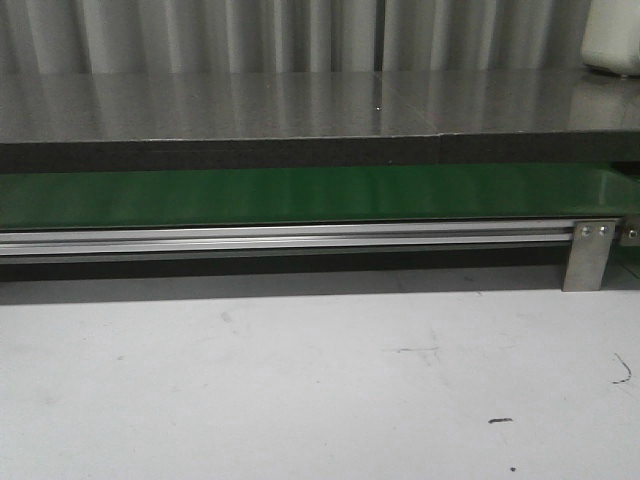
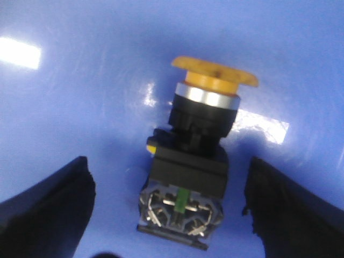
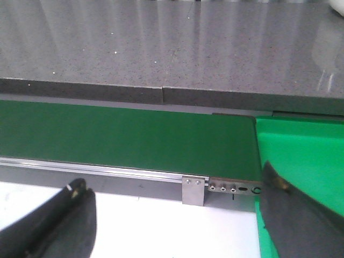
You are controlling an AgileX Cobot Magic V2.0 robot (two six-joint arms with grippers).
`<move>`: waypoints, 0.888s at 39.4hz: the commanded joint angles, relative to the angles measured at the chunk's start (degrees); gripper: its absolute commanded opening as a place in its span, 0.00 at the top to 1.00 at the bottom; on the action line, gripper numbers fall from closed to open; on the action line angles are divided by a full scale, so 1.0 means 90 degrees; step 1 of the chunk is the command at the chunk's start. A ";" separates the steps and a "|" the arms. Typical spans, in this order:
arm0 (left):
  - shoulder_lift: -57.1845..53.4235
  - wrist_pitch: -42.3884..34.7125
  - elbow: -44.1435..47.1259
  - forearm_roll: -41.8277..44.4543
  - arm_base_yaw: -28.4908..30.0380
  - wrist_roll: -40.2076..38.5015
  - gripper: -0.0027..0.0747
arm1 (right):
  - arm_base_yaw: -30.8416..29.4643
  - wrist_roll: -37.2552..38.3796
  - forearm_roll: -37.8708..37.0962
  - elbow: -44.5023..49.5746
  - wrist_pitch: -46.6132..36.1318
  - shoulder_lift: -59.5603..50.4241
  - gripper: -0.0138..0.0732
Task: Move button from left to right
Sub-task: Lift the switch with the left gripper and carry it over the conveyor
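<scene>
A: Blue plastic surface point(image 2: 80, 97) fills the left wrist view, glossy, curving like a bin's inside; can't see a rim, so can't confirm it's a container. The button point(image 2: 196, 156) lies on it, on its side: orange-yellow cap point(image 2: 215, 75), silver collar, black body, terminal block with screws at the near end.

B: Left gripper point(image 2: 169, 209)?

A: Spread wide. One dark finger point(image 2: 45, 209) on each side of the button, clear gaps on both sides, no contact visible.

B: Right side?

A: Right gripper point(image 3: 177, 215) also spread, nothing between the fingers. It hangs over the white table point(image 3: 161, 226), just before the green belt point(image 3: 123, 140). At the belt's end a bright green tray-like surface point(image 3: 306, 150) butts up against it; only part of it shows, that part holds nothing.

B: Front view show any of that?

A: No button, no blue surface, neither gripper. Just the white table point(image 1: 300, 390), aluminium rail point(image 1: 280, 238) with a metal bracket point(image 1: 590, 255), the belt point(image 1: 300, 195) behind it, and a grey countertop point(image 1: 300, 105) beyond. A pale object point(image 1: 612, 38) sits on it at far right, cropped, can't identify.

B: So the button is only in the left wrist view.

A: Correct.
</scene>
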 commanded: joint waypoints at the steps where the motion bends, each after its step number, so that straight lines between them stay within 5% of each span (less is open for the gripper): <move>1: -0.0271 -0.0206 -0.0283 -0.0107 0.0003 0.0045 0.26 | 0.0011 -0.0005 0.0027 -0.0237 -0.0552 0.0078 0.11; 7: -0.0244 -0.0282 -0.0324 -0.0107 0.0003 0.0092 0.30 | 0.0011 -0.0005 0.0027 -0.0237 -0.0552 0.0078 0.11; 20: -0.0244 -0.0355 -0.0324 -0.0107 0.0003 0.0092 0.83 | 0.0011 -0.0005 0.0027 -0.0237 -0.0552 0.0078 0.11; 35: -0.0990 -0.0821 -0.0324 -0.0300 -0.0055 0.0080 0.88 | 0.0011 -0.0005 0.0027 -0.0237 -0.0552 0.0078 0.11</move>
